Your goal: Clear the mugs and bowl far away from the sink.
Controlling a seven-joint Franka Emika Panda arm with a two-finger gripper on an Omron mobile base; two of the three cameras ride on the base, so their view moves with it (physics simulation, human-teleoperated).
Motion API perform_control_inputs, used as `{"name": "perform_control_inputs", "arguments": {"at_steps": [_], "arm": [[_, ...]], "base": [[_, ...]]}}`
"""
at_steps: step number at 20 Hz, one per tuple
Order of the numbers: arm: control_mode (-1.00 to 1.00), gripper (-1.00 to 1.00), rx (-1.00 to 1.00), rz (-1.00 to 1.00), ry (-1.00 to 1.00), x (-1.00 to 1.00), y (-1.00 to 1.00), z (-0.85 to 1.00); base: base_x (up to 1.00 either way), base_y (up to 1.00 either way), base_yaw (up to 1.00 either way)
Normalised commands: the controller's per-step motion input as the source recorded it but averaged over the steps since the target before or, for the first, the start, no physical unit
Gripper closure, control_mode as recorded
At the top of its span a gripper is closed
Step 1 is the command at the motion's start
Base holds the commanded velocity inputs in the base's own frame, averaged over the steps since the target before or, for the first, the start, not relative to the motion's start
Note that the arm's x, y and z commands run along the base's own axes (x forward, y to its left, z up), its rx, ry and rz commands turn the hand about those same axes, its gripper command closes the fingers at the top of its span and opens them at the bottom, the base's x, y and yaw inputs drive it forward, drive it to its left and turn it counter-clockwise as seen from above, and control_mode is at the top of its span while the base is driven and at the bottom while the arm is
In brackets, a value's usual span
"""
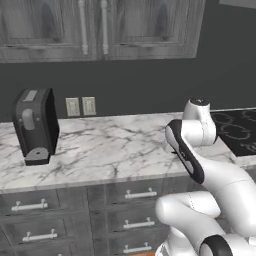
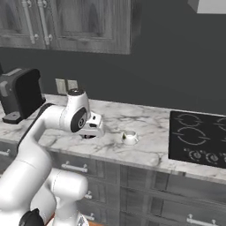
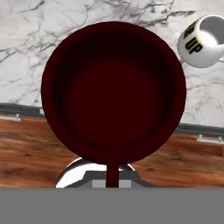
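The dark reddish-brown bowl (image 3: pixel 113 92) looms large in the hand view, seen from above, and overlaps the counter's front edge and the wooden floor below. A narrow handle runs down between the jaws, so my gripper (image 2: pixel 89 133) is shut on the bowl and holds it over the front part of the marble counter (image 2: pixel 132 121). One white mug (image 3: pixel 202 41) with dark lettering stands on the counter just right of the bowl; from the right base it is the small mug (image 2: pixel 129 137) beside my hand. The sink is out of view.
A dark coffee machine (image 1: pixel 34 125) stands at the counter's left end, left of two wall outlets (image 1: pixel 80 106). The black stovetop (image 2: pixel 196 137) lies to the right of the mug. Upper cabinets (image 1: pixel 100 27) hang above, and drawers (image 1: pixel 132 194) run under the counter.
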Motion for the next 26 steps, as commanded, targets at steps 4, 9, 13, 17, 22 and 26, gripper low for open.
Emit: {"name": "perform_control_inputs", "arguments": {"at_steps": [4,9,13,17,22,26], "arm": [[-1.00,1.00,0.00,-0.16,0.00,0.41,0.21,-0.64],[-1.00,1.00,0.00,-0.09,0.09,0.70,0.00,-0.65],[-1.00,1.00,0.03,-0.02,0.11,0.81,-0.01,-0.50],[-1.00,1.00,0.11,-0.01,0.08,0.71,-0.04,-0.15],[-1.00,1.00,0.04,-0.06,0.00,0.62,0.00,-0.11],[-1.00,1.00,0.00,-0.11,0.00,0.32,0.00,-0.36]], "base": [[0.00,0.00,0.00],[0.00,0.00,0.00],[0.00,0.00,0.00],[0.00,0.00,0.00],[0.00,0.00,0.00],[0.00,0.00,0.00]]}}
